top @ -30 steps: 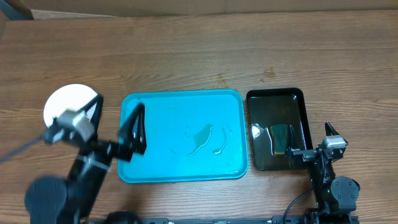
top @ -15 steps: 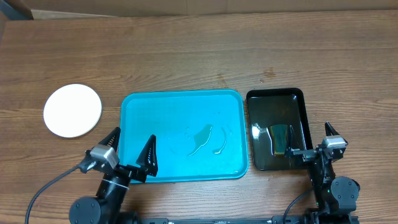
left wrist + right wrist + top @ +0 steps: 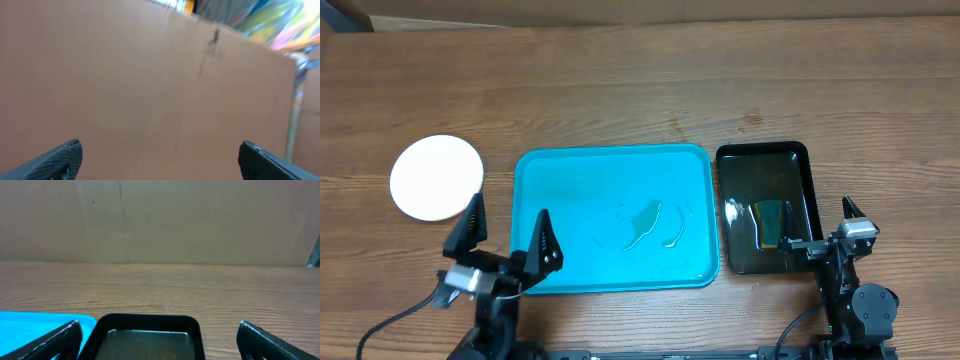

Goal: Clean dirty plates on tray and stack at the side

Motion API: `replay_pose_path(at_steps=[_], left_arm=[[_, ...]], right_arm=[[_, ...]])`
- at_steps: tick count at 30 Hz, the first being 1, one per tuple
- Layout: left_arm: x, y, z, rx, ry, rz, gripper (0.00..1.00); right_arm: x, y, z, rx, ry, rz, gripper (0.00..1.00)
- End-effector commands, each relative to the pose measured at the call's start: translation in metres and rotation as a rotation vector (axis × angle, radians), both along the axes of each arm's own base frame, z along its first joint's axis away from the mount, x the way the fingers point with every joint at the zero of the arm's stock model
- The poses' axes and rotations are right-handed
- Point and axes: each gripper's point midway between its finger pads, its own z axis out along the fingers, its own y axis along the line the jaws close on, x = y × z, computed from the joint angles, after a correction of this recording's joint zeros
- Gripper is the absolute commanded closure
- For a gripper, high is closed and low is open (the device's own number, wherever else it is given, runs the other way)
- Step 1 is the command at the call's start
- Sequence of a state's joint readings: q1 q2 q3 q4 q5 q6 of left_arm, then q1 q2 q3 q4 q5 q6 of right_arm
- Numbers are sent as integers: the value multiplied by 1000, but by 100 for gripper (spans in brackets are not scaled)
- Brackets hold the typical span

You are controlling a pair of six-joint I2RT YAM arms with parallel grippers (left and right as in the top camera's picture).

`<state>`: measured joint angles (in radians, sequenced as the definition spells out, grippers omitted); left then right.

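The tray [image 3: 610, 170] lies in the middle of the bench [image 3: 640, 90] and carries no plates, only a wet patch [image 3: 652, 222] toward its right half. The plates [image 3: 436, 178] show as one white disc near the left edge, well apart from the tray; I cannot tell how many are stacked there. A black tray [image 3: 762, 155] with a sponge [image 3: 772, 222] in it sits just beside the tray on the right.

The left fingers [image 3: 542, 240] are spread wide and hold nothing, over the tray's near left corner; their wrist camera sees only a cardboard wall [image 3: 150, 85]. The right fingers [image 3: 847, 208] are also wide and empty, at the near edge by the black tray.

By my reading, cleaning and stacking are finished. The next move calls only for parking the left arm at the near edge.
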<state>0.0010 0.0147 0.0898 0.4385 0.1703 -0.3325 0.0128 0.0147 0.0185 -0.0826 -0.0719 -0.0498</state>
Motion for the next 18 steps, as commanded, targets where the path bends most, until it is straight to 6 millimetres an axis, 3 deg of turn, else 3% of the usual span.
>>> replay_pose_path(at_steps=[1,7,13,18], left_arm=[[10,8,-23,-14,44,48,0],[31,19,-80,-27,262,112,0],[38,23,-158,67,574,157,1],[38,23,-159,259,555,198,0]], right_arm=[[0,-2,-2,-3,-5,-8,0],[0,-2,-2,-3,-5,-8,0],[0,-2,-2,-3,-5,-8,0],[0,-2,-2,-3,-5,-8,0]])
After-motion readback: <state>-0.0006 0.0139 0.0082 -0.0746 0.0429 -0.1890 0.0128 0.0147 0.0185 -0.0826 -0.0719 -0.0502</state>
